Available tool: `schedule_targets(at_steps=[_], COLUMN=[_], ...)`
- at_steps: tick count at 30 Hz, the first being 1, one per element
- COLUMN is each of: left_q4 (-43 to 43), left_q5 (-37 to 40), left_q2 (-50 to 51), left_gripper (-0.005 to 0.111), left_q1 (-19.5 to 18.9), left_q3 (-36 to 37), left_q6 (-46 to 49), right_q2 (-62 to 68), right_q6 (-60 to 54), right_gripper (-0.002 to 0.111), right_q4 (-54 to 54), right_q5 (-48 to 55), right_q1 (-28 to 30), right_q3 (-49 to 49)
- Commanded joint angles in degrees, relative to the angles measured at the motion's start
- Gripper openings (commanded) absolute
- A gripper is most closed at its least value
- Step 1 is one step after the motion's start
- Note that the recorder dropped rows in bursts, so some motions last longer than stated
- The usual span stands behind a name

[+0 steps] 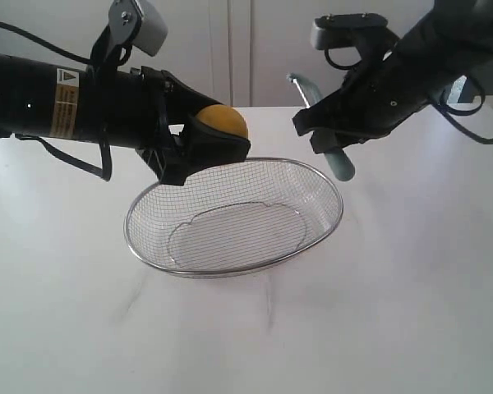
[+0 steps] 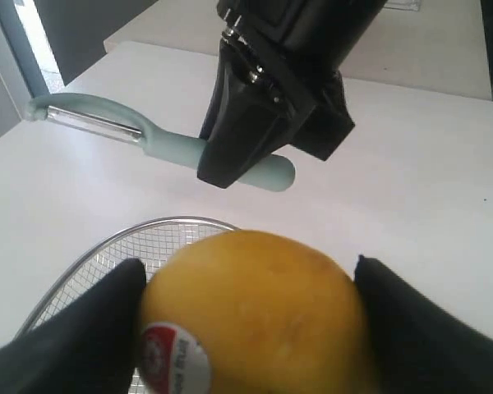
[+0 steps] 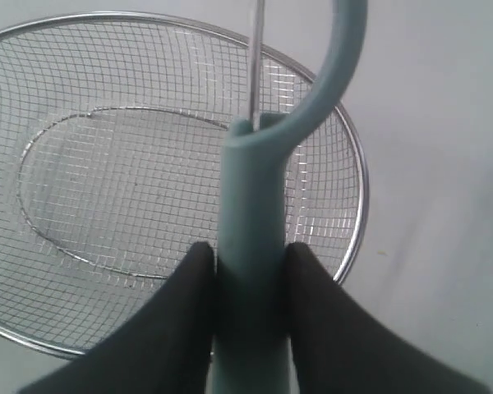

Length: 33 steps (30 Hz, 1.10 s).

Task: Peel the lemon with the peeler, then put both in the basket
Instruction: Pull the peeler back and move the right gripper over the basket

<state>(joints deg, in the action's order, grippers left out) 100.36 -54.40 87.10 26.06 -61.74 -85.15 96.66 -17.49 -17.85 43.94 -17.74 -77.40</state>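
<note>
Two things held up, none in the wire basket [image 1: 230,273] yet. Squeezing the lemon [image 1: 226,119] in the left gripper [image 2: 248,279], above the basket's rim. Pinching the peeler [image 1: 341,164] handle in the right gripper [image 3: 248,263]. Might roll away if dropped outside.

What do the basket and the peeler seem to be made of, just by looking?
Basket: looks like metal wire, silvery and shiny, woven into a fine see-through mesh with a thicker glinting rim; probably steel. Peeler: the pale teal handle is smooth and matte, likely plastic; its blade is a thin bright strip, apparently metal.
</note>
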Motion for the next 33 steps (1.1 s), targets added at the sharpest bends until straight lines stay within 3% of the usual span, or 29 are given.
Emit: schedule_targets(at_steps=[1,11,33], left_q4=[-0.41,-0.41,-0.41], left_q5=[-0.03,-0.03,0.2], left_q2=[-0.46,-0.46,-0.46], left_gripper=[0.0,0.0,0.0], left_q1=[-0.2,-0.2,-0.2], left_q3=[0.04,0.04,0.04], left_q6=[0.02,0.02,0.02], right_q2=[2.56,10.94,19.6], right_q6=[3.48,7.61,14.91], right_gripper=[0.0,0.0,0.0], right_q4=[3.68,5.8,10.69], right_q5=[0.95,1.21,4.37], right_q1=[-1.49,-4.52,-4.52], right_q3=[-3.12,-8.13,-8.48])
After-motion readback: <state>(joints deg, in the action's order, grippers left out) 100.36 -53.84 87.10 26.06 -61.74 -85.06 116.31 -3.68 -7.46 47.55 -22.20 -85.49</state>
